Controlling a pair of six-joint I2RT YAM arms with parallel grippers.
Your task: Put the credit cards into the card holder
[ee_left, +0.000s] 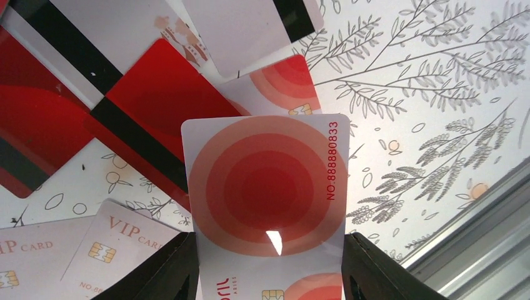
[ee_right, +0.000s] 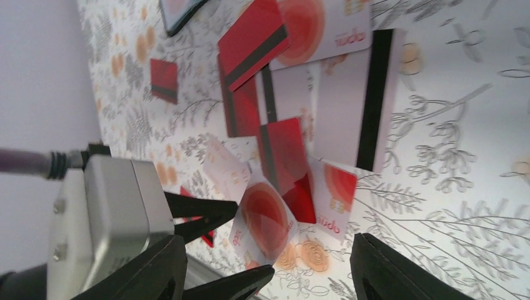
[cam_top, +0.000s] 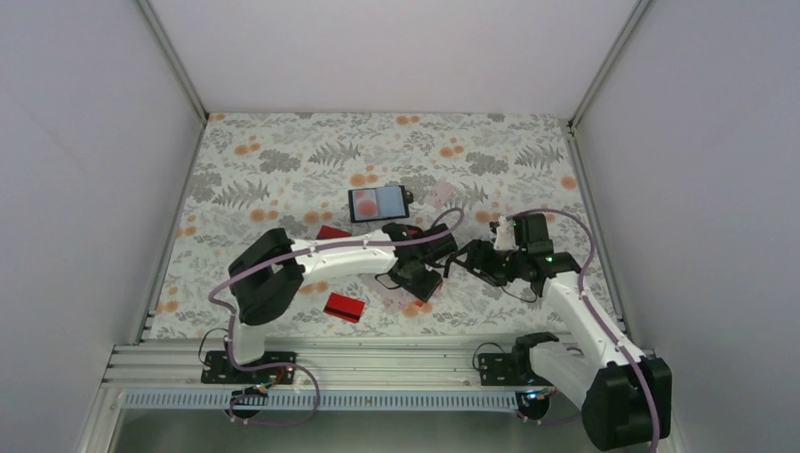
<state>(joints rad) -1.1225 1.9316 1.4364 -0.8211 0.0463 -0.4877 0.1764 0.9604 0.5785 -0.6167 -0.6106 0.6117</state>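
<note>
White plastic with a red bullseye is pinched in my left tool (ee_left: 269,265). It is one credit card (ee_left: 265,187), clamped across its short width, so its long axis juts straight out past the fingertips. The other cards (ee_left: 144,100) lie overlapping on the tabletop (ee_left: 437,94) beneath it. My right tool (ee_right: 269,262) hangs just beside the left one, its fingers spread wide with nothing between them.

The card holder (cam_top: 378,203) lies open on the tabletop, its clear pocket facing up. It is farther from my bases than either tool and a little left of the left tool. Its long side runs roughly left to right in the top view. The left tool is the nearer one and it has the card, but I judge the carry is the right tool's job, after a handover. The move turns on swinging the card's leading short edge round to meet the pocket's mouth. I cannot tell from here which edge of the holder that mouth is on.
</note>
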